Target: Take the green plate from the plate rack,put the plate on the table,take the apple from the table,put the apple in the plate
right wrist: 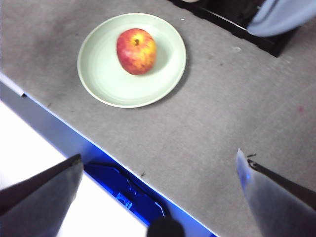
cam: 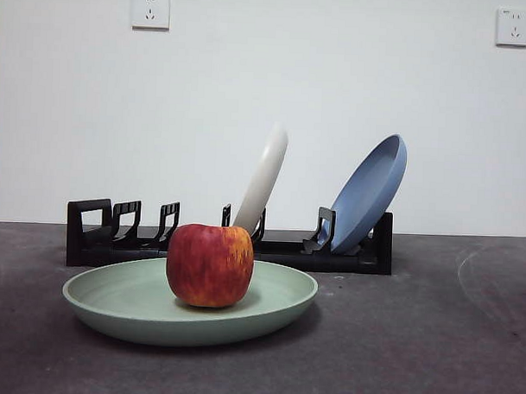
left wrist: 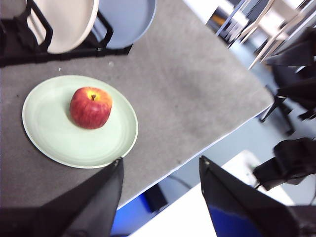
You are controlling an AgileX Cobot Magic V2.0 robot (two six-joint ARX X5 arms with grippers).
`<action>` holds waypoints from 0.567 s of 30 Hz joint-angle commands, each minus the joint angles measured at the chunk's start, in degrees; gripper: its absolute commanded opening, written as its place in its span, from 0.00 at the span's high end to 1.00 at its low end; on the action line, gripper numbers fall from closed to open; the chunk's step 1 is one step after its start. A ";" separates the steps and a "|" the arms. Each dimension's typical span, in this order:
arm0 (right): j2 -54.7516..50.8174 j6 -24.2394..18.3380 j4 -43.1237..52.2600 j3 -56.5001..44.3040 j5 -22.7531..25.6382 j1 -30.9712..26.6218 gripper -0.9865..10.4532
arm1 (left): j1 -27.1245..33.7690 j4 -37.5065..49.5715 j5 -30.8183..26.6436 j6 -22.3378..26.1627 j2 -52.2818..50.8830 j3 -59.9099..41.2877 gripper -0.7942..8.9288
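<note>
Front view | apple (cam: pixel 210 265) hides green plate (cam: pixel 138 301) centre | grippers unseen

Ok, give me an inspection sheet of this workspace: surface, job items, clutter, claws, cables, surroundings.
Surface: dark grey table, rough and mottled.
Job's things: green plate lies flat on the table in front of the plate rack; apple sits upright in the plate.
Clutter: cream-white plate and blue plate lean in the rack.
Claws: left claw and right claw both open, empty, held above the table's near edge, away from the plate.
Cables: thin dark cables below the table's near edge.
Surroundings: white wall with two sockets; dark chairs beyond the table.
</note>
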 commanded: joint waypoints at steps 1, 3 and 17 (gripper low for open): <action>-3.58 1.25 1.68 -4.50 0.24 0.07 0.42 | 0.09 1.84 -0.17 1.07 4.35 -0.13 0.66; -5.18 1.20 1.88 -6.71 0.24 0.07 0.42 | 0.04 2.80 -0.15 1.07 7.43 -0.13 0.66; -6.38 -2.27 1.90 -10.38 -0.20 0.07 0.92 | -5.55 13.07 -4.98 5.66 19.89 -0.13 0.93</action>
